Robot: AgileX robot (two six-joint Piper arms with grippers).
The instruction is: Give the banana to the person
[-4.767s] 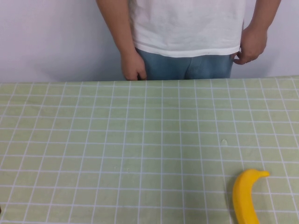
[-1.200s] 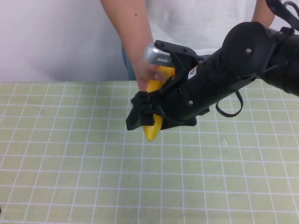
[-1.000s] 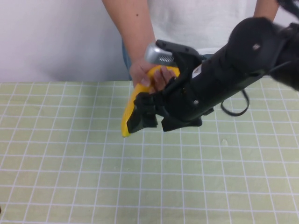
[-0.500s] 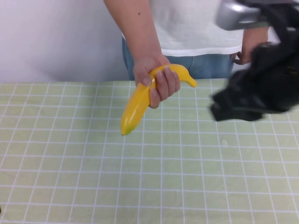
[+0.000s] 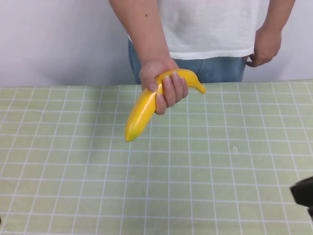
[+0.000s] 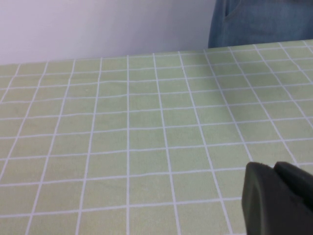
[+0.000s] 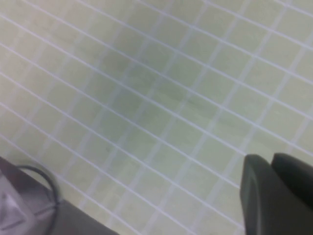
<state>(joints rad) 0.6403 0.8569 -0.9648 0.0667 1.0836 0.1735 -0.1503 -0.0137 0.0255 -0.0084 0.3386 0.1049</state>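
The banana [image 5: 146,105], bright yellow and curved, is held in the person's [image 5: 205,29] hand [image 5: 165,81] above the far middle of the table, its lower tip pointing down and to the left. The person stands behind the table in a white T-shirt and blue jeans. Of my right gripper [image 5: 304,192] only a dark edge shows at the front right corner, far from the banana. In the right wrist view it [image 7: 272,160] is shut and empty over the cloth. My left gripper [image 6: 274,167] is shut and empty over the table, and is out of the high view.
The table is covered by a pale green cloth with a white grid [image 5: 98,171]. A white wall stands behind. The person's jeans [image 6: 259,24] show past the far edge in the left wrist view. A dark cable and base [image 7: 29,196] show in the right wrist view.
My right arm let go of the banana into the person's hand and pulled back to the front right, almost out of the high view. The person now holds the banana alone.
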